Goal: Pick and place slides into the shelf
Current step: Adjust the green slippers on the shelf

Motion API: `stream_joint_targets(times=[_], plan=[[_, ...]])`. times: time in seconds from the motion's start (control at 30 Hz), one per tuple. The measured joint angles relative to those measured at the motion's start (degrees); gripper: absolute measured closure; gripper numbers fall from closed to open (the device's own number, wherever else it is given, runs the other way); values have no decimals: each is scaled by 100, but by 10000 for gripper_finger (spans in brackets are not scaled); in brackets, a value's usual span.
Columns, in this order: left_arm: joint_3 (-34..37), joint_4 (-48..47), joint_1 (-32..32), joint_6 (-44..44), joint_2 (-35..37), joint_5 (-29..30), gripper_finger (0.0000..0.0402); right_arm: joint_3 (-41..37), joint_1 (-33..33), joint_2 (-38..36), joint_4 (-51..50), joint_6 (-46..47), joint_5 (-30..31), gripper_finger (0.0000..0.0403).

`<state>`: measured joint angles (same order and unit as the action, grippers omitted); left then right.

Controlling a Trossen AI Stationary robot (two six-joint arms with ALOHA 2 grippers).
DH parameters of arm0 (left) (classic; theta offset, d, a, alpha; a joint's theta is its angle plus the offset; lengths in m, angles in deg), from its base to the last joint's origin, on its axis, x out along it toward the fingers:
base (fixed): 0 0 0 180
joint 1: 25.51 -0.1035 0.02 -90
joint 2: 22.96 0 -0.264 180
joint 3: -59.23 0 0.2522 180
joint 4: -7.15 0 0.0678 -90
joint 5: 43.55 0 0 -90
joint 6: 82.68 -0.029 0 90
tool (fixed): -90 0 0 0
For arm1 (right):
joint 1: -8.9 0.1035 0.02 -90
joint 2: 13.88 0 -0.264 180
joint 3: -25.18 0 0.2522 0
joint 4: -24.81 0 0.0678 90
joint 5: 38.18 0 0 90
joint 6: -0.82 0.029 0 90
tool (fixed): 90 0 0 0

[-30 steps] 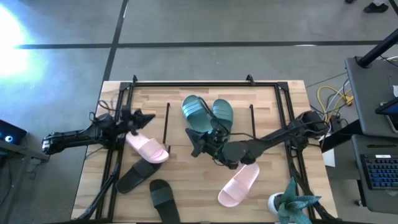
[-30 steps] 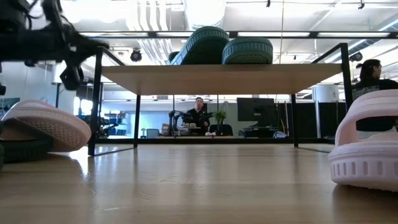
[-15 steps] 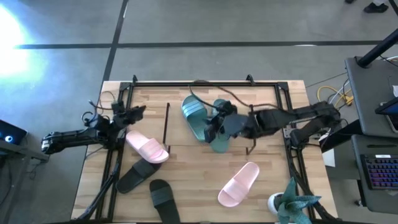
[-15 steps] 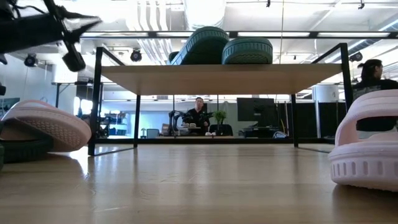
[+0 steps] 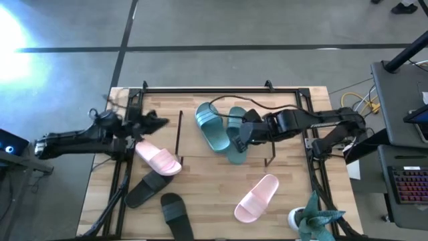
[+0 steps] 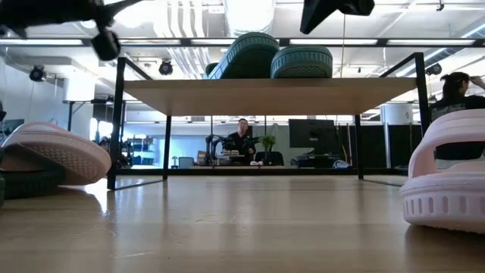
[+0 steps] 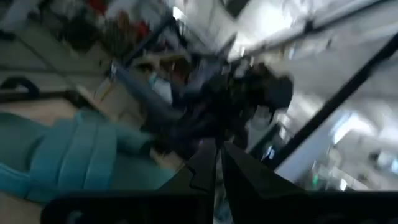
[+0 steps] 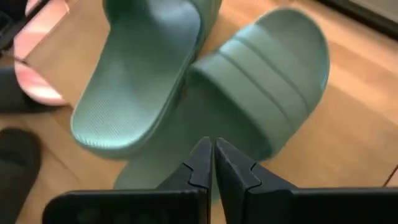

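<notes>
Two teal-green slides (image 5: 214, 127) (image 5: 236, 136) lie side by side, soles down, on the shelf's wood board (image 6: 269, 95); their ends (image 6: 250, 53) stick up above its front edge. My right gripper (image 5: 236, 139) (image 8: 210, 149) hovers shut above the right teal slide (image 8: 249, 99). My left gripper (image 5: 160, 122) (image 7: 217, 158) is shut, in the air at the shelf's left end. One pink slide (image 5: 158, 159) lies below it, another pink slide (image 5: 257, 197) near the table's right front. Two black slides (image 5: 146, 189) (image 5: 175, 209) lie at the left front.
A large black tube frame (image 5: 214, 89) runs around the table. A potted plant (image 5: 314, 217) stands at the near right corner; cables (image 5: 354, 104) and a keyboard (image 5: 408, 184) lie off to the right. Bare wood (image 5: 207, 194) stretches between the black and pink slides. People sit in the room behind.
My right gripper has swung from the table's middle, in front of the shelf, to the right and down, coming over the teal slides. My left gripper has risen and shifted slightly toward the shelf. The slides have stayed in place.
</notes>
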<state>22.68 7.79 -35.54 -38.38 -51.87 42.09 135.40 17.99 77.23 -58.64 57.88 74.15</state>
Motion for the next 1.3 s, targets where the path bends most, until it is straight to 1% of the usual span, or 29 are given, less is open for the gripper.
stream_joint_targets(times=[0.1,0.23,0.3,0.43,0.53,0.67,0.77,0.93,1.0,1.13,1.2,1.23,1.3], plan=[[-713,-789,0,-538,-801,-485,389,-11,-40,62,-6,18,-212,392],[-1469,-1561,-80,-1144,-1871,-505,389,-28,-208,353,-33,-27,-546,392],[-1765,-1968,-114,-1326,-2383,-507,389,-28,-280,535,48,-189,-566,392],[-2389,-2726,-156,-1770,-3019,-438,389,-35,-381,809,292,-329,-586,392],[-2690,-3254,-162,-2100,-3306,-229,389,-33,-415,863,374,-361,-584,392],[-2938,-3289,-158,-2393,-3381,23,389,-26,-413,855,638,-354,-506,392],[-2937,-3359,-166,-2537,-3390,344,389,-26,-411,847,810,-352,-460,392],[-2885,-3564,-164,-2681,-3397,537,389,-26,-415,883,1017,-408,-602,392],[-2824,-3620,-164,-2714,-3451,562,389,-26,-411,912,1290,-577,-713,392],[-2817,-3590,-164,-2824,-3633,591,389,-26,-396,918,1999,-1016,-1456,392],[-2817,-3588,-164,-2863,-3758,644,389,-26,-396,918,2138,-1053,-1704,392],[-2817,-3581,-164,-2866,-3821,654,389,-26,-395,918,2143,-1059,-1773,392],[-2823,-3587,-164,-2875,-3934,699,389,-26,-376,912,2073,-1064,-1711,392]])
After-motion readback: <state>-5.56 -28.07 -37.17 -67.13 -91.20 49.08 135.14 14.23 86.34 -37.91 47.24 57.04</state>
